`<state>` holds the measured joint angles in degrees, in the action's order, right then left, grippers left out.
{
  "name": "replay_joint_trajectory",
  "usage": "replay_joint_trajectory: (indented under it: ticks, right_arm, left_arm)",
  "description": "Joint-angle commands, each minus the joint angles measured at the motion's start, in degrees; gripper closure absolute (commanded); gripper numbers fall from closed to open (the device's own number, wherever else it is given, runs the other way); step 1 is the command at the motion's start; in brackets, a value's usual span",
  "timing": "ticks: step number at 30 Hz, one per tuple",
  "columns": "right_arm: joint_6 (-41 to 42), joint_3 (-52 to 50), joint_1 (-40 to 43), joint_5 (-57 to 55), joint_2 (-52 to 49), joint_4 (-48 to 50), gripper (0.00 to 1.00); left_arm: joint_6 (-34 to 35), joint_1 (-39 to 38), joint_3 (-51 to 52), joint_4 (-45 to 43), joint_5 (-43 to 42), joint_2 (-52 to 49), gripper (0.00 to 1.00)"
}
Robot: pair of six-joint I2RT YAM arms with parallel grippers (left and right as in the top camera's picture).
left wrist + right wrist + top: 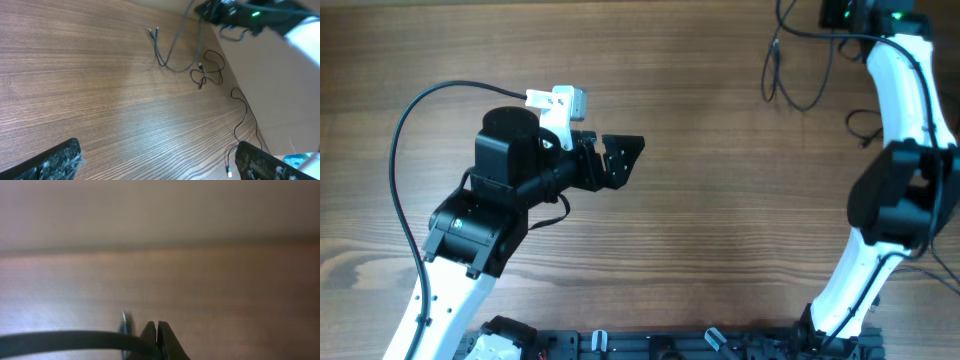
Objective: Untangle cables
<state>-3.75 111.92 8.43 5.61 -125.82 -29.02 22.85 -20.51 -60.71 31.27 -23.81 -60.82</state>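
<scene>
A thin dark cable [798, 100] hangs in a loop at the table's far right; in the left wrist view [167, 62] it runs in a U up to my right gripper [212, 10]. A second thin cable lies knotted beside it [207, 72], and a further thin cord with a plug end [243, 112] trails toward the table edge. My right gripper [157, 330] is shut on the first cable, close to a small plug end [123, 322]. My left gripper [623, 160] is open and empty at mid-table, far from the cables; its fingers also show in the left wrist view [157, 146].
The wooden table [700, 230] fills the view. A thick black wire [405, 130] arcs off the left arm. The white right arm [905, 90] stands along the right side. A black rail [650, 345] runs along the front edge.
</scene>
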Motion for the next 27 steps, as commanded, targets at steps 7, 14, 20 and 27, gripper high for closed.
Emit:
replay_joint_trajectory:
  ticks: [7, 14, 20, 27]
  right_arm:
    - [2.6, 0.1, 0.2, -1.4, -7.8, -6.8, 0.0]
    - [-1.7, 0.2, 0.2, -1.2, 4.7, -10.4, 0.0]
    - [-1.7, 0.2, 0.2, -1.1, 25.4, -27.5, 0.0]
    - [-1.7, 0.1, 0.2, -1.2, 32.2, -39.0, 0.0]
  left_arm:
    - [-0.5, 0.2, 0.0, -0.1, 0.3, 0.3, 0.0]
    - [-0.5, 0.2, 0.0, -0.1, 0.3, 0.3, 0.0]
    - [-0.5, 0.2, 0.0, -0.1, 0.3, 0.3, 0.0]
    - [-0.5, 0.2, 0.0, -0.1, 0.3, 0.3, 0.0]
